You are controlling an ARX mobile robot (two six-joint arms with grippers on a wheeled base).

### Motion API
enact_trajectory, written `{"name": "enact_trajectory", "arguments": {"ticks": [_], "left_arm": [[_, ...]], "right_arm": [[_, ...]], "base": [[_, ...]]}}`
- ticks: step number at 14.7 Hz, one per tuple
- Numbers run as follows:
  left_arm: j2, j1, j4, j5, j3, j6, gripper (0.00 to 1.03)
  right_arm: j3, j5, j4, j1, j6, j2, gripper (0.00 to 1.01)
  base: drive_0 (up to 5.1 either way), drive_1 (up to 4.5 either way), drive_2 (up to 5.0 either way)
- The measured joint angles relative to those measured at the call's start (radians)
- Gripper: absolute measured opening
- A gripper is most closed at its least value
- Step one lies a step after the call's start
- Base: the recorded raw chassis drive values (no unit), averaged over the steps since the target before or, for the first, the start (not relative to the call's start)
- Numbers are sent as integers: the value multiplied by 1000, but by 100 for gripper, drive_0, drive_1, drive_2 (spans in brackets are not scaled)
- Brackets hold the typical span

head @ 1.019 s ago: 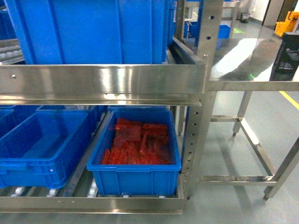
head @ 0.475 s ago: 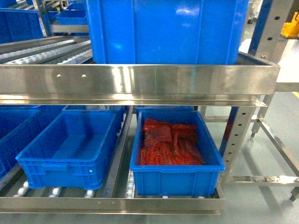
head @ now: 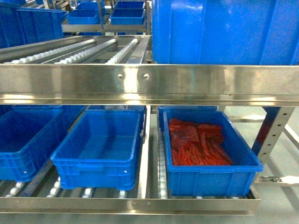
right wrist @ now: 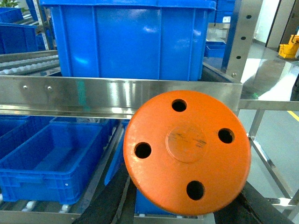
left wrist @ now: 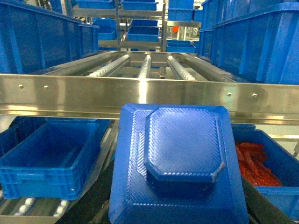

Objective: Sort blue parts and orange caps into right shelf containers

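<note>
In the left wrist view a blue part [left wrist: 180, 154], a ribbed square piece with a raised octagonal top, fills the lower middle, and my left gripper [left wrist: 180, 211] is shut on it. The right wrist view shows an orange cap [right wrist: 187, 149], a flat disc with several holes, with my right gripper [right wrist: 182, 205] shut on its lower edge. Neither gripper shows in the head view. On the lower shelf stand the right shelf containers: an empty blue crate [head: 93, 164] and, to its right, a crate [head: 212, 171] holding red-orange pieces [head: 196, 142].
A steel front rail [head: 149, 84] crosses above the lower crates. A deep blue crate [head: 224, 32] stands on the upper shelf at the right, with roller tracks [head: 84, 49] to its left. A third blue crate [head: 18, 156] sits far left. A perforated shelf post [head: 273, 130] stands at the right.
The head view has swung left: the crates and the rail have slid to the right in the picture. The steel table at the right has left the view.
</note>
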State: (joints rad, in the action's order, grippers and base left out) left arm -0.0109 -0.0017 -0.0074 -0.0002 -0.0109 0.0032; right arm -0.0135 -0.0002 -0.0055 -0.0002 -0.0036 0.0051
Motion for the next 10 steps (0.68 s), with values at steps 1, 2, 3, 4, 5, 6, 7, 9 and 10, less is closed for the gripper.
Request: {"name": "enact_trajectory", "arguments": {"ticks": [1,2,3,4,5,6,7,9,10], "left_arm": [[0,0,1,0,0,0,43],[0,0,1,0,0,0,43],[0,0,-2,0,0,0,43],[0,0,1,1,0,0,43],[0,0,-1,0,0,0,43],[0,0,0,0,0,0,43],[0,0,-1,0,0,0,43],[0,0,0,0,0,0,43],[0,0,2,0,0,0,43]], "right_arm": [[0,0,0,0,0,0,40],[0,0,-2,0,0,0,40],[0,0,0,0,0,0,40],[0,0,-2,0,0,0,40],[0,0,0,0,0,0,40],[0,0,-2,0,0,0,40],[0,0,-1,0,0,0,40],[0,0,-2,0,0,0,40],[0,0,2,0,0,0,40]], "base": [[-494,243,243],[-494,243,243],[-494,243,243],[-494,243,243],[-494,243,243],[-494,243,243],[-494,243,243],[-494,243,243],[-494,243,243]]}}
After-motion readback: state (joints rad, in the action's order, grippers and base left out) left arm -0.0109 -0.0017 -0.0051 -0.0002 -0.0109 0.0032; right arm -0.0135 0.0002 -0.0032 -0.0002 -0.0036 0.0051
